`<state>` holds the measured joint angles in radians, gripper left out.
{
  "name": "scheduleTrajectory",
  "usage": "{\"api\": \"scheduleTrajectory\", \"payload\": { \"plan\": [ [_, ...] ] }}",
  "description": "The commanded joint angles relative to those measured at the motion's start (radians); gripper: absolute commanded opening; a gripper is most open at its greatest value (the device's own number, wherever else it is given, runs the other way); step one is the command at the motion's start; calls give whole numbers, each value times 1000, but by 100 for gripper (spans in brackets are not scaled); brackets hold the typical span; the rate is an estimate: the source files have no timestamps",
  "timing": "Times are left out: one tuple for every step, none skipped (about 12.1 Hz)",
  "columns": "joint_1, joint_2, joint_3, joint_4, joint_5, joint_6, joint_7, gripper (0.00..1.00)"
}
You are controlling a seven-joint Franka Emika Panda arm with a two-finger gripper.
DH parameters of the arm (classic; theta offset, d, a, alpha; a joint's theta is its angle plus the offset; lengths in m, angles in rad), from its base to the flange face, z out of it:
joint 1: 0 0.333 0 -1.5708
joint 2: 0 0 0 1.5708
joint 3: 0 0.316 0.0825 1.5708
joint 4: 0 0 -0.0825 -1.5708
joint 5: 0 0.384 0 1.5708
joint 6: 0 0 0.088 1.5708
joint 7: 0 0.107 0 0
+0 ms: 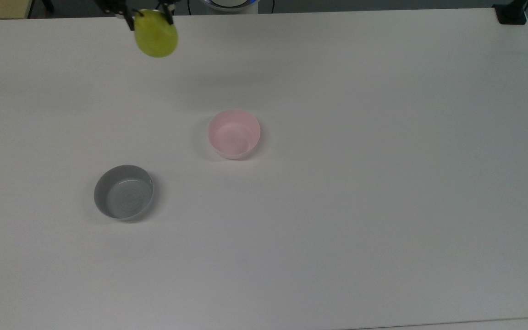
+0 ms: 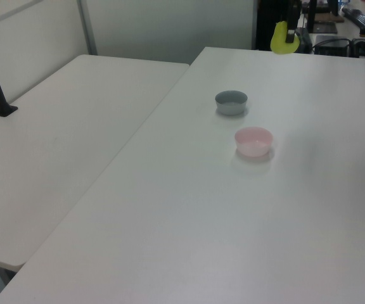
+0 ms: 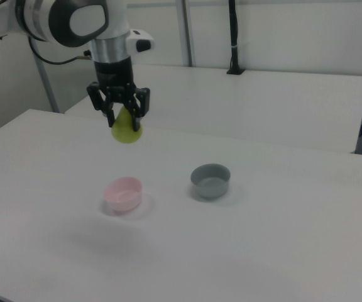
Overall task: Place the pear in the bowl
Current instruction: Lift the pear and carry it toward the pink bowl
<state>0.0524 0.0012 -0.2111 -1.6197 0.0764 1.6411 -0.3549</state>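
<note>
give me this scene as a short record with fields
gripper: held high above the table, shut on the pear
pear: yellow-green, hanging between the fingers, off the table
pink bowl: upright on the table, empty
grey bowl: upright on the table, empty, apart from the pink bowl
table: white
task state: pear not yet in the pink bowl

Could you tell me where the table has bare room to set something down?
Most of the table is bare: the top view's whole right half beyond the pink bowl, and the near strip below the grey bowl. The only crowding is the two bowls, with the gripper holding the pear aloft at the far edge.
</note>
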Motion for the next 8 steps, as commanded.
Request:
{"api": "scheduleTrajectory", "payload": {
  "plan": [
    [96, -23, -10, -92, -3, 83, 69, 0],
    [125, -14, -8, -120, -12, 135, 97, 0],
    [142, 0, -8, -155, -30, 191, 123, 0],
    [161, 23, -8, -179, -43, 241, 143, 0],
    [181, 52, -8, -199, -50, 290, 167, 0],
    [193, 83, -8, -224, -73, 352, 212, 0],
    [207, 104, -8, -251, -101, 393, 226, 0],
    [210, 130, -8, -281, -107, 451, 228, 0]
  ]
}}
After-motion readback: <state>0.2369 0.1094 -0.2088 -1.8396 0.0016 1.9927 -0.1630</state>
